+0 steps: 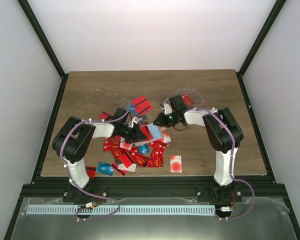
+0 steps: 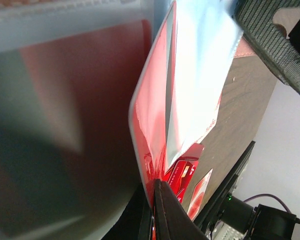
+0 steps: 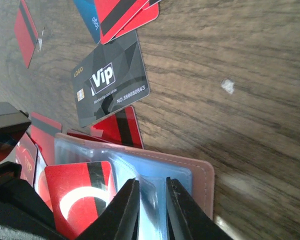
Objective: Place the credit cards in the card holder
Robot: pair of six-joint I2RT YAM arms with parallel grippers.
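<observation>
Two grippers close together: your left gripper (image 2: 152, 207) clamps a red card (image 2: 142, 125); your right gripper (image 3: 151, 200) pinches the card holder (image 3: 200, 175) by its clear sleeve.

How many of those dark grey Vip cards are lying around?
1. The dark grey Vip card lies flat on the table, just beyond the card holder; more could be hidden under the pile.

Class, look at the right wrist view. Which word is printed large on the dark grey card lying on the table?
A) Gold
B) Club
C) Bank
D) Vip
D: the grey card shows "Vip" in large white letters.
</observation>
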